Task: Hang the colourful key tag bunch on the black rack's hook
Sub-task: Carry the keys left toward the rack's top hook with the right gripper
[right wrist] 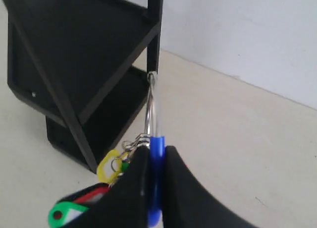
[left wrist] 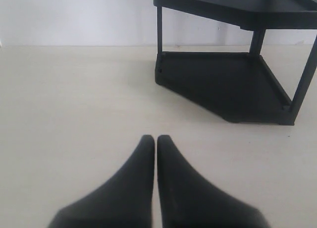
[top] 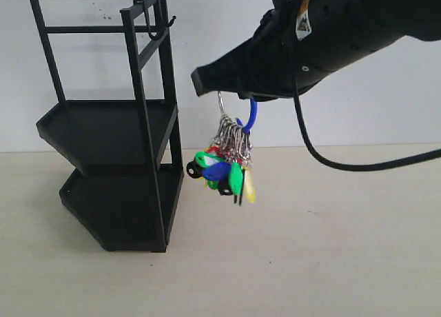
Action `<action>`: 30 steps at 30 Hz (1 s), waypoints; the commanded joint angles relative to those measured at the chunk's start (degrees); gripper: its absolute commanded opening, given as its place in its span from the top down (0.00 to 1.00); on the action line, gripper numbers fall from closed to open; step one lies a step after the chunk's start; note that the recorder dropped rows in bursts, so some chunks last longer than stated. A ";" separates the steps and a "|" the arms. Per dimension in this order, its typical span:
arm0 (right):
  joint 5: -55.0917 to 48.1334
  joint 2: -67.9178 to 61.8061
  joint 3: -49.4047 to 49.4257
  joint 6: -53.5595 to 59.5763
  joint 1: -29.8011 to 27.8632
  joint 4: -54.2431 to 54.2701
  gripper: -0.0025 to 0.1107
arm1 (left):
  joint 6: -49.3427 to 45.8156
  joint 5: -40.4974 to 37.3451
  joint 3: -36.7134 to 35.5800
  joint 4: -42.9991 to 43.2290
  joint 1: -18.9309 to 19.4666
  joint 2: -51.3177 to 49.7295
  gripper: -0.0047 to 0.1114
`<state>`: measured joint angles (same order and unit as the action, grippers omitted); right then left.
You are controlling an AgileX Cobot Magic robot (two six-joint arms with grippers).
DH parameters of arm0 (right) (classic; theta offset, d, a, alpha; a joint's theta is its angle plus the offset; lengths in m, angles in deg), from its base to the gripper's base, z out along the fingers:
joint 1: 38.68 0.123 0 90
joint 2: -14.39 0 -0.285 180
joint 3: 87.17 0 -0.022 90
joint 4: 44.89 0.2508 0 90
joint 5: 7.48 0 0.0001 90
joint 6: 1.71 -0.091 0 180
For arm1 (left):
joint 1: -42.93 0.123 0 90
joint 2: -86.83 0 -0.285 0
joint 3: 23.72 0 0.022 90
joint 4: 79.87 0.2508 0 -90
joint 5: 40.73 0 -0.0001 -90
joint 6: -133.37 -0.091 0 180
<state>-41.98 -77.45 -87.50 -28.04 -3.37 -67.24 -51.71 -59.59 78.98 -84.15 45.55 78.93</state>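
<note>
The right gripper (top: pixel 207 79) is up in the air, jaws pinched on the blue loop (top: pixel 252 116) of the colourful key tag bunch (top: pixel 227 162), which hangs beside the black rack (top: pixel 148 124), lower than the hook (top: pixel 164 27). The left gripper (left wrist: pixel 156 143) is low over the table (left wrist: pixel 74 89), jaws pressed together, holding nothing.

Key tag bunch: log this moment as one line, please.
right gripper: shut on bunch | bunch: airborne beside rack, below hook level | hook: bare | left gripper: shut, empty
</note>
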 commanded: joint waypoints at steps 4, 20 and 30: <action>5.14 0.08 -0.42 -21.23 0.06 -16.03 0.98 | 0.60 0.77 0.08 -0.43 0.21 0.12 0.92; 2.03 -7.21 -0.42 -54.45 5.35 -47.97 0.98 | 0.60 0.77 0.08 -0.43 0.21 0.12 0.92; 0.45 -9.78 -1.26 -60.59 9.32 -65.15 0.98 | 0.60 0.77 0.08 -0.43 0.21 0.12 0.92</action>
<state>-41.77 -87.23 -87.50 -88.14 5.86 -129.10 -51.71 -59.59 78.98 -84.15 45.55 78.93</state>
